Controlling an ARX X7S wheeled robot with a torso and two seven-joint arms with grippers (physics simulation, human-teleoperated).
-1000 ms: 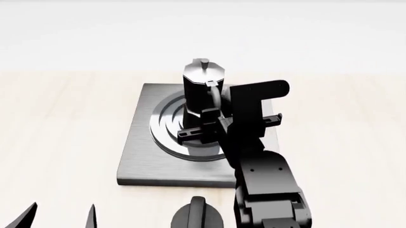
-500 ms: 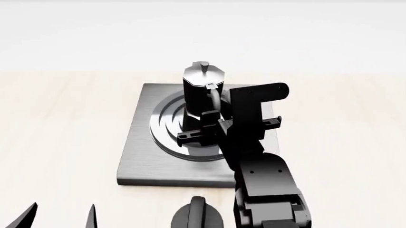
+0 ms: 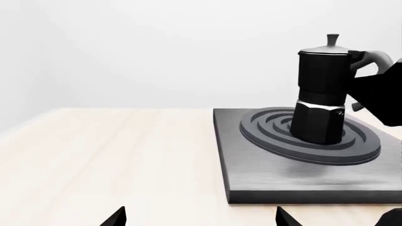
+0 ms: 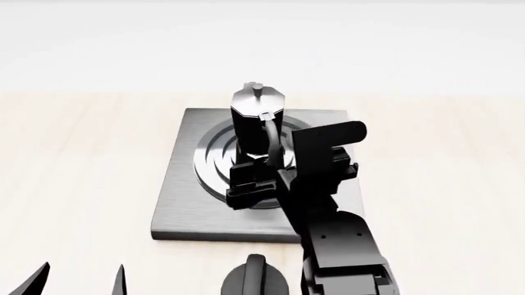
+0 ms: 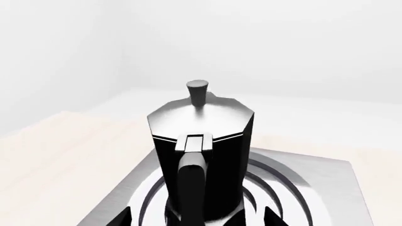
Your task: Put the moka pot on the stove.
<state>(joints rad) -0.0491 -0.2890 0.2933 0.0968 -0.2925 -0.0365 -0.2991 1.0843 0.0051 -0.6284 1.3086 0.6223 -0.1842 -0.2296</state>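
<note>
The black moka pot (image 4: 256, 120) with its silver lid stands upright on the burner rings of the grey stove (image 4: 176, 209). It also shows in the left wrist view (image 3: 320, 94) and the right wrist view (image 5: 207, 141), on the stove plate (image 3: 283, 183) (image 5: 326, 179). My right gripper (image 4: 279, 172) is open just behind the pot's curved handle, with its fingertips (image 5: 122, 217) spread wide on either side of the pot's base. My left gripper (image 4: 78, 283) is open and empty over the bare table, well short of the stove; its midpoint also shows in the left wrist view (image 3: 199, 219).
A black round dial knob (image 4: 254, 279) sits at the stove's near edge, next to my right arm. The light wooden table (image 4: 82, 160) stretches to both sides of the stove. A white wall stands behind.
The moka pot has shifted slightly left and lower onto the burner rings. My right gripper has dropped lower and drawn back a little behind the handle. The left arm has not moved.
</note>
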